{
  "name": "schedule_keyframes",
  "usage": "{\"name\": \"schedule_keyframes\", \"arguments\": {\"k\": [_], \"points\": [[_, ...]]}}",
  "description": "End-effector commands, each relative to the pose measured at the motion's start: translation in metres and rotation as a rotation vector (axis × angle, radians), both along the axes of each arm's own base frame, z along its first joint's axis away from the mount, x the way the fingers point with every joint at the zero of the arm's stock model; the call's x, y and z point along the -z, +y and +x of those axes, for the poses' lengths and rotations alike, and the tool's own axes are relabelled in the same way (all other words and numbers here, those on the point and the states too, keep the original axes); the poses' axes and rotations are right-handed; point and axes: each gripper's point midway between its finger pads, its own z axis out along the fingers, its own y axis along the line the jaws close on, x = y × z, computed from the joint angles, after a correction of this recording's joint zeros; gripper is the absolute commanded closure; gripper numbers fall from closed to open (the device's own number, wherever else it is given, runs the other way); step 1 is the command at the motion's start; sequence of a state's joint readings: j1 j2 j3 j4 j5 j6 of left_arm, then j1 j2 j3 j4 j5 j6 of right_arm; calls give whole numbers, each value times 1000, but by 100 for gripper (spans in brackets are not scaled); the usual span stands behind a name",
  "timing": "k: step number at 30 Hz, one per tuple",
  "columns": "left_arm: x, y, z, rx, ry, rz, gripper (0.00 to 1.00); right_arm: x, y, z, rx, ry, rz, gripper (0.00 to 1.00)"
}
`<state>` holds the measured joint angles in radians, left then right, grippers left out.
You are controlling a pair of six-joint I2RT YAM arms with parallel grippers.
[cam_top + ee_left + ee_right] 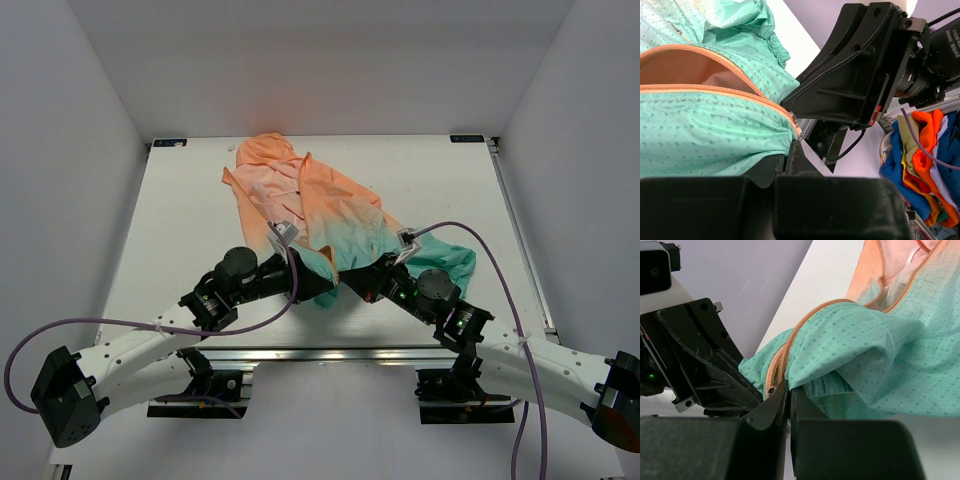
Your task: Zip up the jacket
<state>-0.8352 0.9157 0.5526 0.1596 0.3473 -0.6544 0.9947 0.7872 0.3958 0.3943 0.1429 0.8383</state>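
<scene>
Clamping the jacket (335,215) hem: left tool (790,151); right tool (788,391).

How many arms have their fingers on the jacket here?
2. The left arm's fingers pinch the jacket at its teal hem, by the zipper bottom; the right arm's fingers pinch the same spot from the opposite side. Neither is hidden.

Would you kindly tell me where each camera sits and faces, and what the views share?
Top external: above, behind the bases, looking down on the table and jacket; left gripper and right gripper show.
Left wrist: on that wrist, facing past its own gripper to the teal hem and zipper.
Right wrist: on that wrist, facing past its own gripper to that hem.
Shared: both wrist views show the zipper end and opposite gripper.
</scene>
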Motion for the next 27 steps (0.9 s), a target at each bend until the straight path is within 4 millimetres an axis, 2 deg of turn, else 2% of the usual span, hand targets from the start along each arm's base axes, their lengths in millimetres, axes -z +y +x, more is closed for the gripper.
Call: {"name": "schedule_keyframes", "arguments": {"k": [1, 7, 12, 20, 24, 26, 27], "points": [[-2, -1, 6, -25, -12, -3, 100, -19, 2, -2, -16, -35, 58, 100], [15, 4, -4, 2, 33, 51, 100, -27, -10, 12, 89, -28, 49, 100], [20, 7, -17, 46, 58, 59, 100, -31, -21, 20, 158, -41, 36, 100], [39, 8, -33, 115, 124, 83, 100, -37, -14, 25, 154, -52, 11, 100], [51, 13, -26, 42, 183, 115, 100, -24, -14, 28, 160, -36, -51, 99], [48, 11, -22, 10, 221, 88, 100, -14, -15, 25, 150, -26, -74, 91], [47, 8, -24, 22, 231, 75, 100, -8, -17, 23, 146, -20, -92, 82]]}}
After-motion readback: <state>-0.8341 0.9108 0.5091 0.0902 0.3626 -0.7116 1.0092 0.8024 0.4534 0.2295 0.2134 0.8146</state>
